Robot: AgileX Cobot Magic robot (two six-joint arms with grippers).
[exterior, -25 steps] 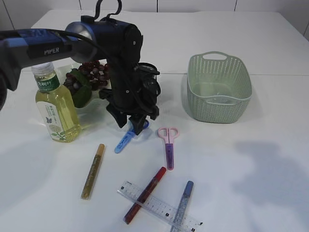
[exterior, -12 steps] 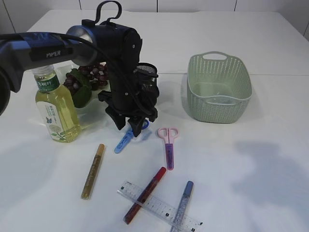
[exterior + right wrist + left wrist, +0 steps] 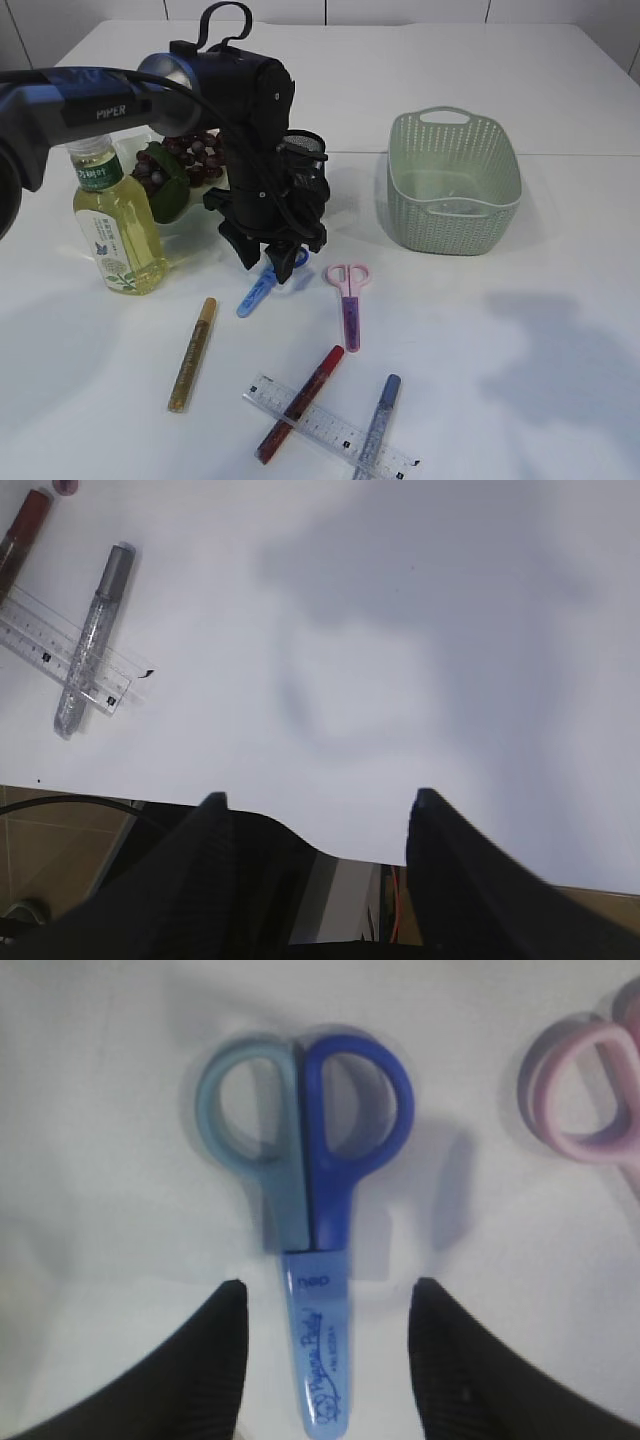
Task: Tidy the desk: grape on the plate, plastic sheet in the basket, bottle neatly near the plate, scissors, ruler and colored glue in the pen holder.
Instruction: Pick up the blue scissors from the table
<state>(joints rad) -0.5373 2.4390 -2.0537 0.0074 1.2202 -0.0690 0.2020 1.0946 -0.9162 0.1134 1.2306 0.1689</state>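
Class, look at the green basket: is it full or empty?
Empty as far as visible: the green basket shows only its bare floor and walls; the near corner is hidden.

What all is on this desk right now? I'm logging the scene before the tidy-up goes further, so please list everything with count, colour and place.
bottle: 1, clear with yellow-green liquid, green label, far left, upright
grapes: 1 dark bunch with green leaf, on the plate behind the bottle
plate: 1, pale, mostly hidden, back left
pen holder: 1, black mesh, behind the left arm
basket: 1, pale green, back right
blue scissors: 1, capped, under the left gripper
pink scissors: 1, purple cap, centre
glitter glue pens: 3; gold, red, silver-blue; front
ruler: 1, clear, front, over red and silver-blue pens
left gripper: open, astride blue scissors
right gripper: open, above bare table
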